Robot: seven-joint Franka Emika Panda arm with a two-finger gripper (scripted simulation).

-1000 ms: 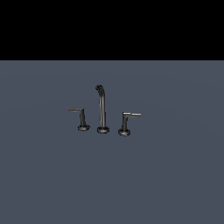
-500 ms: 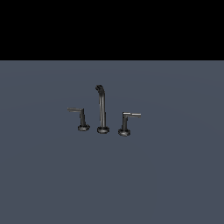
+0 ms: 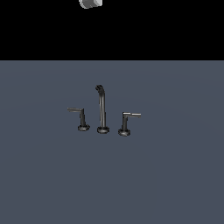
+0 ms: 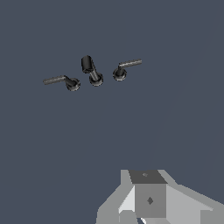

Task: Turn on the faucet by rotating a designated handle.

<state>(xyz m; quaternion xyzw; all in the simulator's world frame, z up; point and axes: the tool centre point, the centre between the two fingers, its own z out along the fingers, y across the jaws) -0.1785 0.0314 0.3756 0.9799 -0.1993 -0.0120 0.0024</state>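
The faucet (image 3: 103, 109) stands mid-floor: a tall hooked spout between two short lever handles. The designated handle (image 3: 126, 122), with the thicker, lighter lever, is on the exterior view's right. The thinner, darker handle (image 3: 81, 118) is on the left. In the wrist view the faucet (image 4: 92, 72) lies far ahead and below, and the thicker lever looks to be this one (image 4: 54, 80). My gripper (image 4: 148, 201) shows as grey parts at the frame edge, far from the faucet. Its fingertips show at the bottom of the wrist view. A grey arm part (image 3: 90, 3) shows high above.
The faucet stands on a flat blue-grey surface (image 3: 175, 175) that runs in all directions. A black background lies beyond its far edge. Nothing else is in view.
A grey part of my arm has come into the exterior view's top edge. The faucet and both levers have not moved.
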